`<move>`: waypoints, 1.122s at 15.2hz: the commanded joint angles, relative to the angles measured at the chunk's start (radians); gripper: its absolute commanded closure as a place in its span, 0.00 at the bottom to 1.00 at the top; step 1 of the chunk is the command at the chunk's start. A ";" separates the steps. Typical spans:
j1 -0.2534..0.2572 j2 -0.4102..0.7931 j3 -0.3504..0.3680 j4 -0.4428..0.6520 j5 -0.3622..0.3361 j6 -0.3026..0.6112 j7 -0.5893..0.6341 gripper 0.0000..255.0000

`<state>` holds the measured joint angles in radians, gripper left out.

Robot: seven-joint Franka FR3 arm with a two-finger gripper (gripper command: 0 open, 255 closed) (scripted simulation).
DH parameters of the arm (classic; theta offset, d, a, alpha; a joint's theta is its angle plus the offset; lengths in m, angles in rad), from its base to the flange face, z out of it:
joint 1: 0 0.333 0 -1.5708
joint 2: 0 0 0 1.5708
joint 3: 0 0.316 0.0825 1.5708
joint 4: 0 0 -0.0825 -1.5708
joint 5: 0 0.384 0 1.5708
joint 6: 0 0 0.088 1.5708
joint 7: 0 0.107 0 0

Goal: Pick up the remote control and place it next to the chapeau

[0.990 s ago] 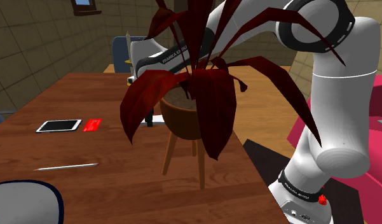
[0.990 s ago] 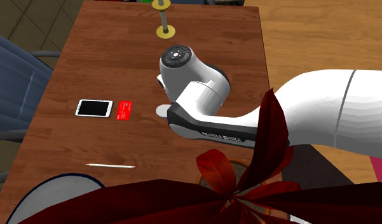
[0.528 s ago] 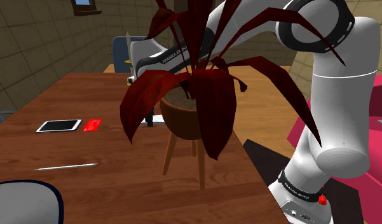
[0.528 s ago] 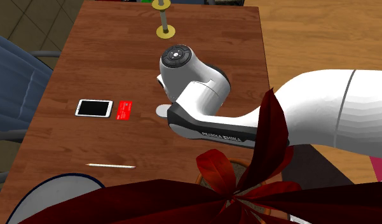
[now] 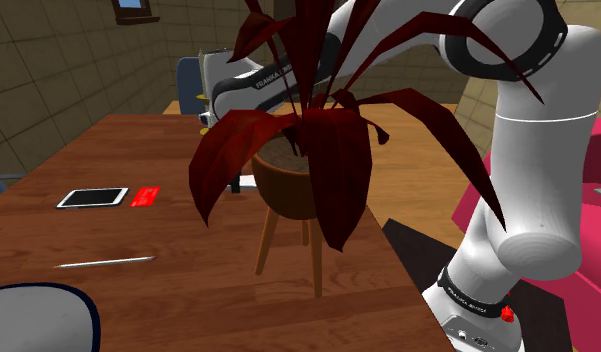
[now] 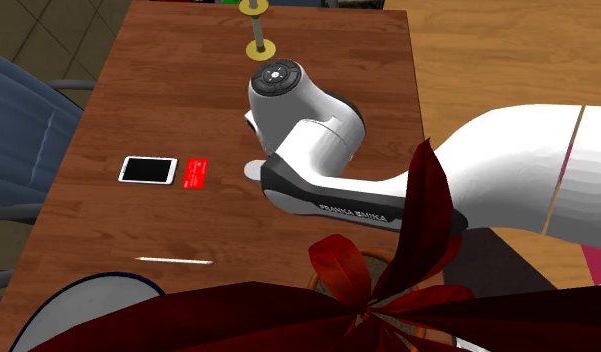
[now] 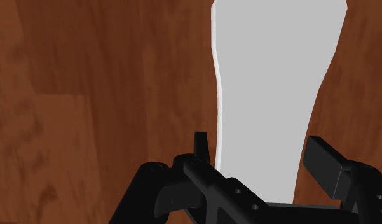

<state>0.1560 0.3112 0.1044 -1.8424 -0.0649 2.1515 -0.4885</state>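
The remote control [image 7: 272, 83] is a plain pale grey, long slab over the brown wooden table [image 7: 88, 95]. My gripper [image 7: 262, 159] is shut on its near end, one black finger [image 7: 201, 147] on each long side. From the second exterior view a grey end of the remote [image 6: 252, 170] pokes out under the white hand [image 6: 298, 115]. In the shoulder view a bit of the remote [image 5: 245, 183] shows behind the red leaves. A white rounded thing with a blue rim [image 5: 33, 315], perhaps the chapeau [image 6: 88, 310], sits at the table's near corner.
A potted plant [image 5: 298, 180] with dark red leaves stands between the stand and the hand. On the table lie a white-framed phone [image 6: 148, 169], a red card [image 6: 196, 172] and a thin white stick [image 6: 174, 260]. A yellow candlestick [image 6: 259, 45] stands at the far edge.
The hand has risen a little above the table and shifted toward the far edge. The remote's visible end moved slightly with it.
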 commanded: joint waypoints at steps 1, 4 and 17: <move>-0.001 -0.012 0.001 0.011 0.002 -0.023 -0.002 1.00; -0.001 -0.029 0.002 0.030 0.005 -0.058 -0.005 1.00; -0.002 -0.079 0.004 0.138 0.014 -0.217 -0.013 1.00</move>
<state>0.1539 0.2343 0.1084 -1.7153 -0.0511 1.9484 -0.5014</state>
